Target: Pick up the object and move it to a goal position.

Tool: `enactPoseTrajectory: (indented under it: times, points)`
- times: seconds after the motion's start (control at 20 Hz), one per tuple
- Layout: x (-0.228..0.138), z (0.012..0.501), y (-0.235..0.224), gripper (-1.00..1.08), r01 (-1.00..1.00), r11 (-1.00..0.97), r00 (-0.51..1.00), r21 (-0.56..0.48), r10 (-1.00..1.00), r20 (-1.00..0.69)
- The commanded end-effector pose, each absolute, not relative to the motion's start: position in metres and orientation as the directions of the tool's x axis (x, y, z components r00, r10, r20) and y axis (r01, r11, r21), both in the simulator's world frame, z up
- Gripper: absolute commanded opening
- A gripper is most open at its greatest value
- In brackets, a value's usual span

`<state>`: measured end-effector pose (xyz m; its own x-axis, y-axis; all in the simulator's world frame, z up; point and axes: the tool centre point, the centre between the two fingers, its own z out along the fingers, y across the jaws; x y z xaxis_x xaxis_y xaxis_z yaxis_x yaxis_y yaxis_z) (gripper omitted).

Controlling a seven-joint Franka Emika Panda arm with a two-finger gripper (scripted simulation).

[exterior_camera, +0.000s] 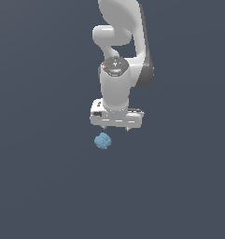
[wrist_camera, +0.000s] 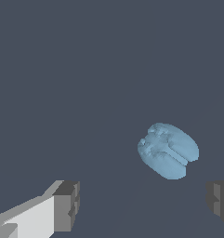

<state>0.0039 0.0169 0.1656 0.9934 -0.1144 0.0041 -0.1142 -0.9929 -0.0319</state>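
Note:
The object is a small light-blue lumpy blob [exterior_camera: 102,141] lying on the dark grey floor, just below and slightly to the exterior view's left of my white gripper [exterior_camera: 116,128]. In the wrist view the blob [wrist_camera: 168,150] shows a groove across it and lies ahead of the fingers, nearer the dark pad at the frame's edge [wrist_camera: 219,201] than the other pad [wrist_camera: 67,205]. The gripper [wrist_camera: 143,204] is open, wide apart and empty. It does not touch the blob.
The white arm [exterior_camera: 119,42] rises behind the gripper in the exterior view. The floor [exterior_camera: 39,177] is a plain dark grey surface with no other objects or marker showing.

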Motion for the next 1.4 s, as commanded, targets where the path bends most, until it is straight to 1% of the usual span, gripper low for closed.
enactPoseTrajectory:
  times: [0.0, 0.45, 0.7, 1.0, 1.35]
  points:
    - [0.004, 0.158, 0.011, 1.00, -0.177, -0.984, 0.984, -0.031, -0.177, 0.001]
    - [0.000, 0.123, -0.017, 1.00, -0.451, -0.893, 0.893, -0.019, -0.451, -0.006]
    - [-0.002, 0.108, -0.031, 1.00, -0.564, -0.825, 0.826, -0.010, -0.564, -0.005]
    - [-0.004, 0.096, -0.042, 1.00, -0.646, -0.764, 0.764, -0.003, -0.646, -0.002]
    - [-0.005, 0.092, -0.046, 1.00, -0.677, -0.736, 0.736, 0.000, -0.677, 0.000]
